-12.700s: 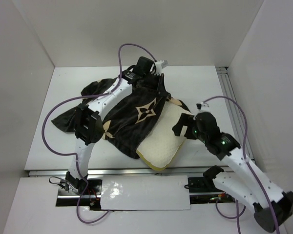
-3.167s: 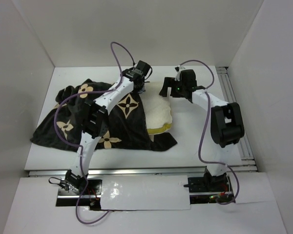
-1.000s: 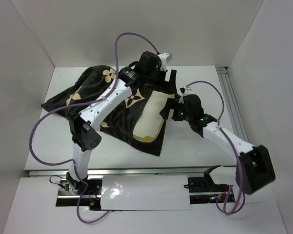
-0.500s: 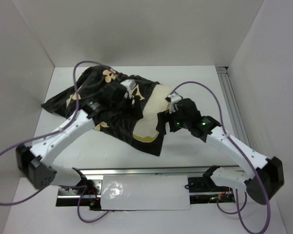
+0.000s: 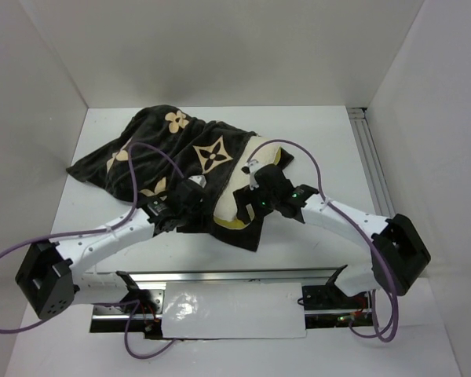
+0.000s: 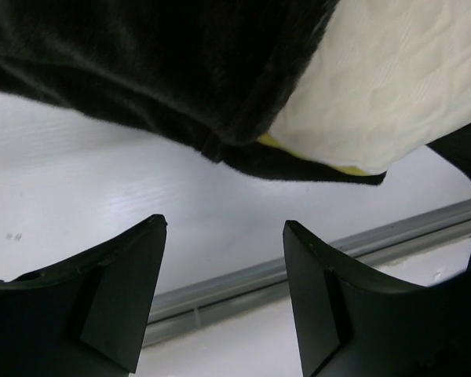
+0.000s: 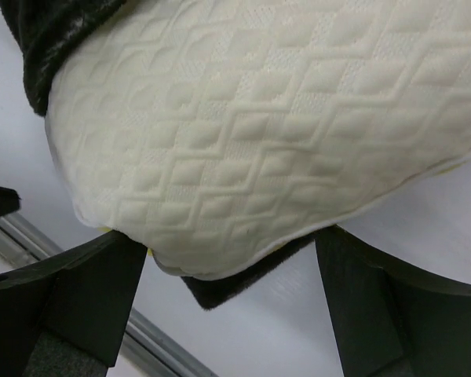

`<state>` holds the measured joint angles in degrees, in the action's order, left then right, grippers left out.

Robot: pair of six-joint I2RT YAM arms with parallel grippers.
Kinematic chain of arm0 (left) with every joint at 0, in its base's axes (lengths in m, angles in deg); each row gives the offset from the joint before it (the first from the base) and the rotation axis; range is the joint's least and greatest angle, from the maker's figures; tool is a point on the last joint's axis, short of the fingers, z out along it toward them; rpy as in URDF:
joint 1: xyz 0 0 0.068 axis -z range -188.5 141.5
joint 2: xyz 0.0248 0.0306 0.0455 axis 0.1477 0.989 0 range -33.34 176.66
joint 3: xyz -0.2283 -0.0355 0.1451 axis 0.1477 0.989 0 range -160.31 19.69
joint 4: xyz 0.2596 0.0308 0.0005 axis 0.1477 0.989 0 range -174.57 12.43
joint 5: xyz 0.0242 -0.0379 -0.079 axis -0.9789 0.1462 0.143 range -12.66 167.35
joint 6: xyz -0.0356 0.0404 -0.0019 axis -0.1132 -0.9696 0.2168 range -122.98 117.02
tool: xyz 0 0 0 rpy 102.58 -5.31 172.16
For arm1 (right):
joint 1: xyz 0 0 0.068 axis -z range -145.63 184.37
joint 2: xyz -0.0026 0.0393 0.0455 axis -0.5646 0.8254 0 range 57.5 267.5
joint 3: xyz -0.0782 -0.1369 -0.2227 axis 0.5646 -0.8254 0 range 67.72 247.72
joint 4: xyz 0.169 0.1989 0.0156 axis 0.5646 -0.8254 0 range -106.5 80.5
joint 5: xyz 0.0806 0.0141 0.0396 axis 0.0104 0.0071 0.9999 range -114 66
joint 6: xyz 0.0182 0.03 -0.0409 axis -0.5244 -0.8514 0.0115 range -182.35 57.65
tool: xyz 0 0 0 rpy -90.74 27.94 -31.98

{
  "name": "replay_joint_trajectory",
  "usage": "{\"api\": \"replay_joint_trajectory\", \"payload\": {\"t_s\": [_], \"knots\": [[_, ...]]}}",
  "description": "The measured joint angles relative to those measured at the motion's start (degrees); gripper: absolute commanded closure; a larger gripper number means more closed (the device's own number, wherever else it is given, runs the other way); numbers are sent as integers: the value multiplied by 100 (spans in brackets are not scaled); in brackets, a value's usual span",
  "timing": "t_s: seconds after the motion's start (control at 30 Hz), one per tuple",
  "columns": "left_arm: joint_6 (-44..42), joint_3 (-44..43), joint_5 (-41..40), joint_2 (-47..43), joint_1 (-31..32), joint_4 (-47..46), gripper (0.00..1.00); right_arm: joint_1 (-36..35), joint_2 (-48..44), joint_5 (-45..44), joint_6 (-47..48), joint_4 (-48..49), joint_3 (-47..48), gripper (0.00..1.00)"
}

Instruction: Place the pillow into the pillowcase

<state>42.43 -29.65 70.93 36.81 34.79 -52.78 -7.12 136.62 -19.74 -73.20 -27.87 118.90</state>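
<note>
The dark pillowcase [image 5: 165,153] with tan flower and star motifs lies spread across the table's middle and left. Most of the cream pillow [image 5: 229,206] is covered by it; the near corner and a far strip show. My left gripper [image 5: 200,216] sits low at the pillowcase's near edge. In the left wrist view the left gripper [image 6: 224,222] is open and empty, with pillowcase [image 6: 157,71] and pillow [image 6: 392,86] just beyond. My right gripper [image 5: 247,200] is at the pillow's near corner. That right gripper [image 7: 228,236] is open, its fingers flanking the quilted pillow [image 7: 282,118] over a dark pillowcase flap [image 7: 228,287].
A metal rail [image 5: 220,275] runs along the table's near edge, close under both grippers, and shows as the rail [image 6: 298,271] in the left wrist view. Another rail [image 5: 373,157] lines the right side. White walls enclose the table. Purple cables loop over both arms.
The left arm has pulled back from the far side to the pillow's near end. The left gripper left the pillowcase's far edge. The left jaws have opened, and the right jaws have narrowed slightly.
</note>
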Motion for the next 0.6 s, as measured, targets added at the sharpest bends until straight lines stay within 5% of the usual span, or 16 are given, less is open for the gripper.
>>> {"api": "replay_joint_trajectory", "payload": {"t_s": [0.03, 0.07, 0.1, 0.17, 0.2, 0.4, 0.6], "knots": [[-2, 11, -11, 94, 0, -105, 27, 0, 55, 0, -17, 129, -17, 18], [-9, 20, -17, 175, 0, -245, 28, 0, 103, 7, -33, 229, -20, 49], [-13, 24, -15, 249, -2, -407, 28, 0, 142, 24, -9, 315, -20, 65], [-20, 33, -4, 389, -39, -699, 33, 2, 192, 66, -39, 483, -20, 93], [-20, 39, 4, 463, -57, -824, 37, 2, 203, 66, -52, 533, -20, 99], [-13, 26, -46, 1073, -179, -1182, 51, 15, 46, 46, -151, 629, -94, 100], [-13, -201, -129, 1534, -201, -1113, 53, 22, -94, 59, -153, 658, -107, 100]]}}
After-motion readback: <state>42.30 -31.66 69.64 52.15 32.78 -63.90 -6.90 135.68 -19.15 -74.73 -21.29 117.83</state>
